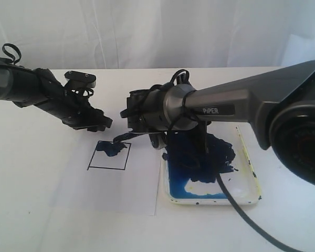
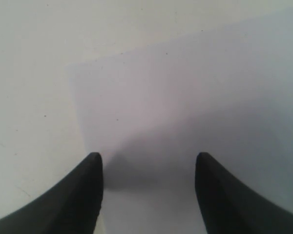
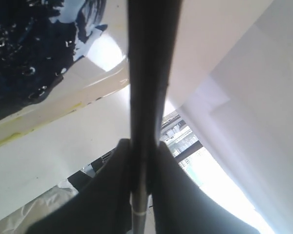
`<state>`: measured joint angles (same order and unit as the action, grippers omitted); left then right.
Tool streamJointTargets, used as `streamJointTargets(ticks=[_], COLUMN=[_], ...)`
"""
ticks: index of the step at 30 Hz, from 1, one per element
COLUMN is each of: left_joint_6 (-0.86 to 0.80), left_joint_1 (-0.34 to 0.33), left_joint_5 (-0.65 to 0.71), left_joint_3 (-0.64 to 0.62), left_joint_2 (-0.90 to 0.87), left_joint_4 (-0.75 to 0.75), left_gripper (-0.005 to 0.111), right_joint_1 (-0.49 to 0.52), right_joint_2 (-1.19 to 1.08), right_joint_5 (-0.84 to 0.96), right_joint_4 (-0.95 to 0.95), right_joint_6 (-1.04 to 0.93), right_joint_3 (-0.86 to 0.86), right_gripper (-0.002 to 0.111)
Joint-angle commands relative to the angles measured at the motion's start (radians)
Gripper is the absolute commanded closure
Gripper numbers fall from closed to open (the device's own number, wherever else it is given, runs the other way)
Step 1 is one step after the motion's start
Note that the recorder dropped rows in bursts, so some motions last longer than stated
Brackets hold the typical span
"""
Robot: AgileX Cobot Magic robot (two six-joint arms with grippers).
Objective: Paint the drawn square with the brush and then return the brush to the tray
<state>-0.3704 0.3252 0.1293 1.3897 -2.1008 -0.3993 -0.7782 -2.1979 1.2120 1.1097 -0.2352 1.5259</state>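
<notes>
On the white table [image 1: 37, 210] lies a paper sheet [image 1: 121, 194], and on it the drawn square [image 1: 108, 156] has a dark blue blotch only along its 12 o'clock edge, while the rest inside is blank. The tray [image 1: 205, 191] stands just beside the sheet at 3 o'clock from the square; much of its floor is covered with dark blue paint [image 1: 205, 155], and the rim shows yellowish stains. The right gripper [image 3: 141, 144] reaches across the tray and hangs at about 1 o'clock from the square. Its 2 fingers are narrow and pressed on the brush [image 3: 149, 73], which runs straight out between them, with a thin white band on the stick behind the fingers. The brush points toward the square's 1 o'clock corner, but I cannot tell if the tip touches the paper. The left gripper [image 2: 146, 192] is at 11 o'clock from the square, low above the sheet, with its 2 black fingers spread wide and nothing between them.
</notes>
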Motion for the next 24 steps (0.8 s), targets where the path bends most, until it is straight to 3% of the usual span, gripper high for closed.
streamJointTargets(ticks=[1,9,24], left_joint_6=[0.005,0.005,0.005], left_joint_1=[-0.003,-0.003,-0.003], left_joint_5=[0.049,0.047,0.049], left_joint_3=[-0.003,-0.003,-0.003], left_joint_2=[-0.003,-0.003,-0.003], left_joint_4=[-0.003,-0.003,-0.003], left_gripper=[0.047,0.047,0.047], right_joint_1=[0.002,0.002,0.002], right_joint_2=[0.031,0.035,0.022], right_joint_5=[0.009,0.009,0.009], right_joint_4=[0.016,0.096,0.07], right_joint_6=[-0.013,0.054,0.058], right_joint_3=[-0.003,-0.083,-0.083], right_gripper=[0.108,0.108,0.108])
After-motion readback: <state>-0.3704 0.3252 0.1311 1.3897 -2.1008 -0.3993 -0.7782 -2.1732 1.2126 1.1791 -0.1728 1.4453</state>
